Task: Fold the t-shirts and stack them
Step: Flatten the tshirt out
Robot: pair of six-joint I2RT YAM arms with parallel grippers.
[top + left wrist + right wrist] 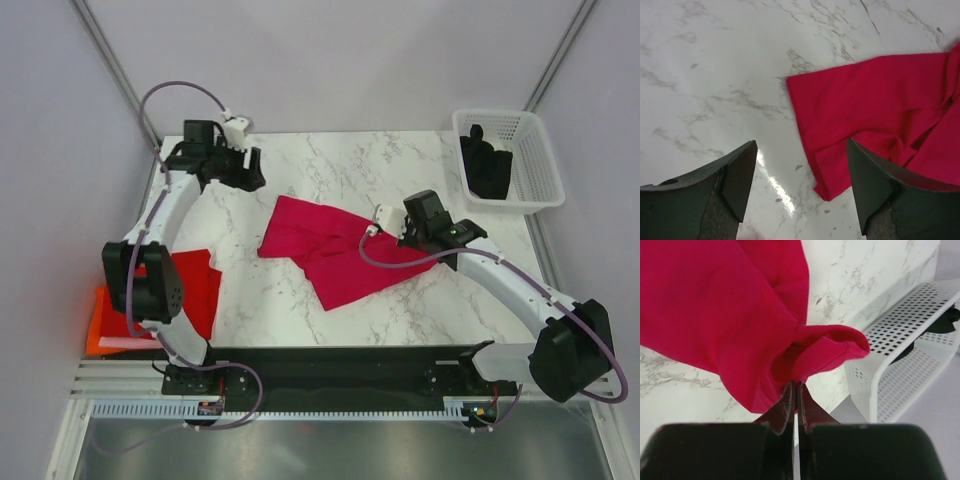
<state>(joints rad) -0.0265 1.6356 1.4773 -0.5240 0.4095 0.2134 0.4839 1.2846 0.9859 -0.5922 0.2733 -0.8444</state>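
A raspberry-crimson t-shirt (330,245) lies crumpled in the middle of the marble table. My right gripper (375,230) is shut on a bunched fold at its right side; in the right wrist view the cloth (715,305) rises from the closed tips of the gripper (796,386). My left gripper (256,178) hovers open off the shirt's far left corner. In the left wrist view the shirt's corner (875,100) lies on the table below the right finger (875,180), and the gripper (801,145) holds nothing. A folded red t-shirt (195,285) rests on an orange one (100,330) at the table's left edge.
A white lattice basket (545,160) holding something black stands at the far right corner, close behind the right gripper; its wall (900,340) shows in the right wrist view. Bare marble (350,165) lies behind the shirt.
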